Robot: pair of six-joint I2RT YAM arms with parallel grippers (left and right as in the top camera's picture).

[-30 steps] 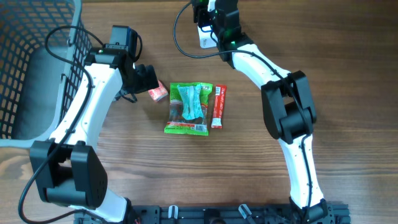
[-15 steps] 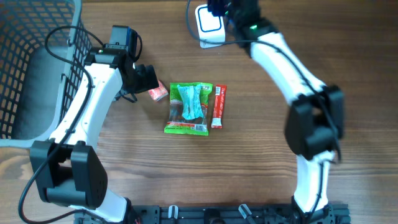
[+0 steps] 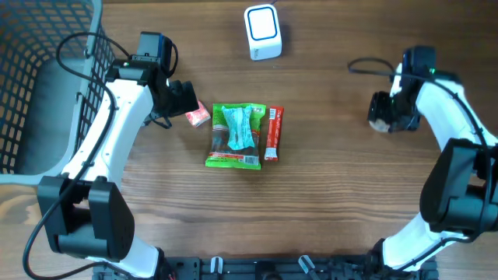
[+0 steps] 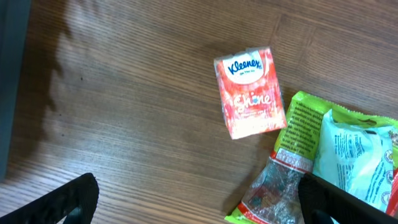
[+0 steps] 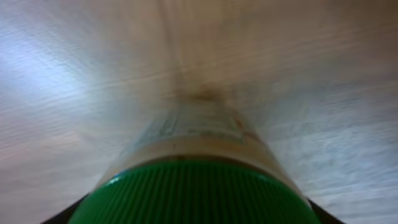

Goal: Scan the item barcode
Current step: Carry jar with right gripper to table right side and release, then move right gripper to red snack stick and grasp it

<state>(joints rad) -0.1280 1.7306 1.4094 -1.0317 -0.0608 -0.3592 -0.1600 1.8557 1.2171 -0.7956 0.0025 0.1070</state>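
My right gripper (image 3: pixel 384 117) is at the right side of the table, shut on a jar with a ribbed green lid (image 5: pixel 193 193) and a pale body (image 5: pixel 199 127) that fills the right wrist view; only dark finger edges show at the bottom corners. The white barcode scanner (image 3: pixel 262 32) stands at the back centre, well left of that gripper. My left gripper (image 3: pixel 185 98) hovers open over the table by a red Kleenex tissue pack (image 4: pixel 250 92), its black fingertips (image 4: pixel 68 199) wide apart with nothing between them.
A green snack bag (image 3: pixel 236 136) and a red stick packet (image 3: pixel 272 132) lie mid-table; the bag (image 4: pixel 336 155) reaches under my left gripper's right finger. A wire basket (image 3: pixel 31 78) fills the far left.
My right arm has swung from the scanner at the back centre out to the right side of the table, carrying the jar. The left arm has not moved.
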